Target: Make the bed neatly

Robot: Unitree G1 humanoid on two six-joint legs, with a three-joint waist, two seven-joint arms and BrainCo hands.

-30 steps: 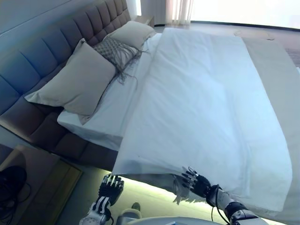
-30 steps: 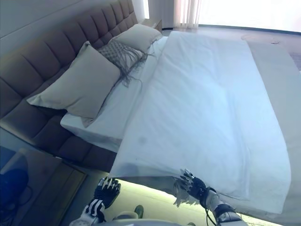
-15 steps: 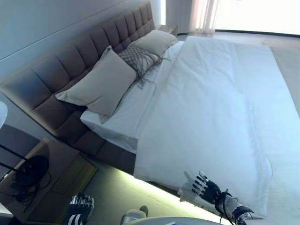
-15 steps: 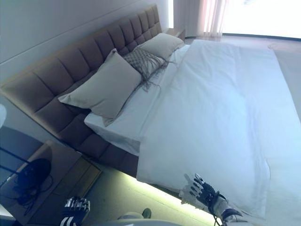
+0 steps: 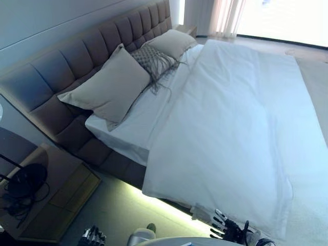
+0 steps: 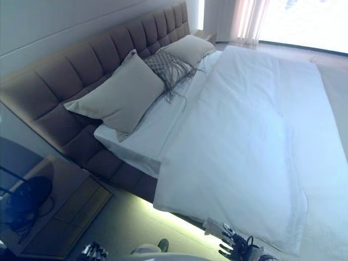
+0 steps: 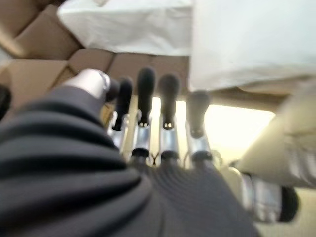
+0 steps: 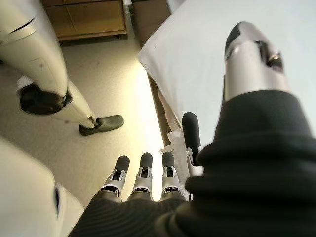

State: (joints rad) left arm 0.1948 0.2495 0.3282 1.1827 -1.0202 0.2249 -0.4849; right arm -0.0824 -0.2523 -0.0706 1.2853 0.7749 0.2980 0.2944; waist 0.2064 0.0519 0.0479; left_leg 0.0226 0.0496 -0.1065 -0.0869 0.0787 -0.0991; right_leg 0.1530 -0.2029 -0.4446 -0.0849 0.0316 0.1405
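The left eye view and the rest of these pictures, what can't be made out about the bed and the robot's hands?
- Foot end of the bed: partly cut off by the right edge of both eye views.
- Left hand: cropped by the bottom edge in the eye views; its wrist view is blurred.
- Right hand: low at the bottom edge; contact with the duvet's edge unclear.
- Fringed grey cushion: partly hidden between the beige pillows.

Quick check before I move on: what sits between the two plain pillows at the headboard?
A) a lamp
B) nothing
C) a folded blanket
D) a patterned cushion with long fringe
D: a patterned cushion with long fringe lies between the near pillow and the far pillow, its fringe trailing onto the sheet.
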